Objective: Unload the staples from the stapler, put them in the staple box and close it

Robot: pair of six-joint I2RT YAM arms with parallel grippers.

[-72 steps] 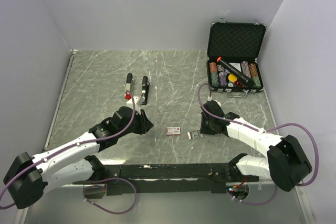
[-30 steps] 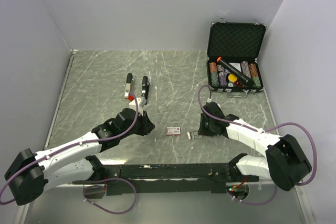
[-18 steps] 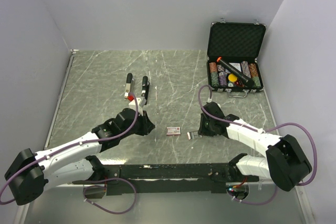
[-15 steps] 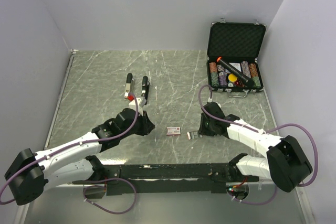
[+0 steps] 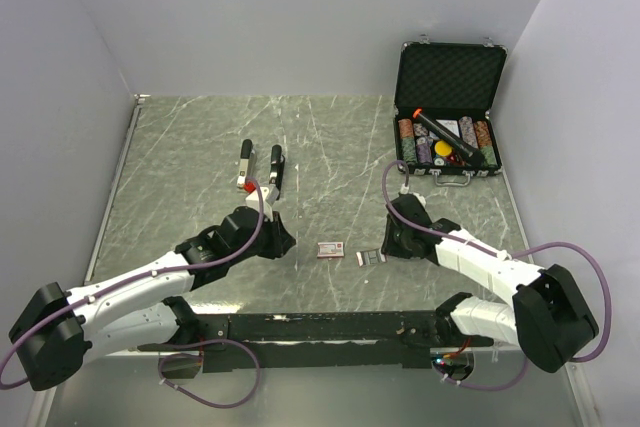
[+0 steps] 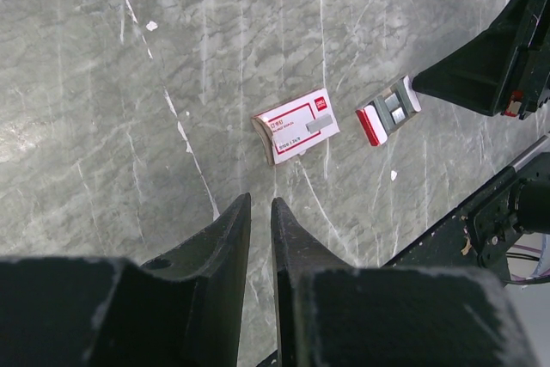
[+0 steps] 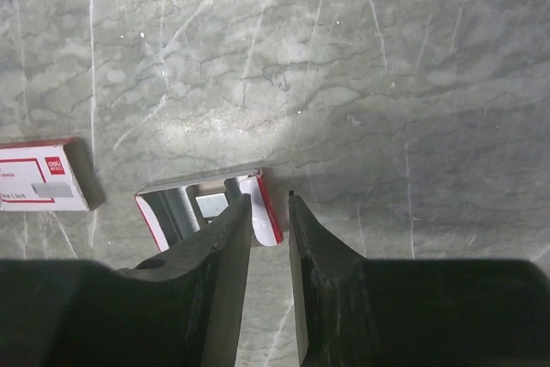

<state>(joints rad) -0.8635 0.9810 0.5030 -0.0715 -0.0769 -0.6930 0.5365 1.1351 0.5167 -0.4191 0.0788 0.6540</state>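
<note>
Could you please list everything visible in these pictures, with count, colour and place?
staplers: two, black and silver, side by side, far left-centre of table.
staple box sleeve: one, red-and-white, near centre.
inner tray: one, red-edged, holding grey staples, right of sleeve.
case: one, black, open, far right, with chips and a black tube.
table: one, grey marble.
left gripper: near staplers, jaws nearly together.
right gripper: at tray's edge, narrow gap.

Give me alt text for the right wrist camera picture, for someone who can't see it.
The right gripper hangs with its fingers nearly closed over the end of a small open red-and-white tray holding grey staples on a grey marble table. A red-and-white box lies at the left edge.
</note>
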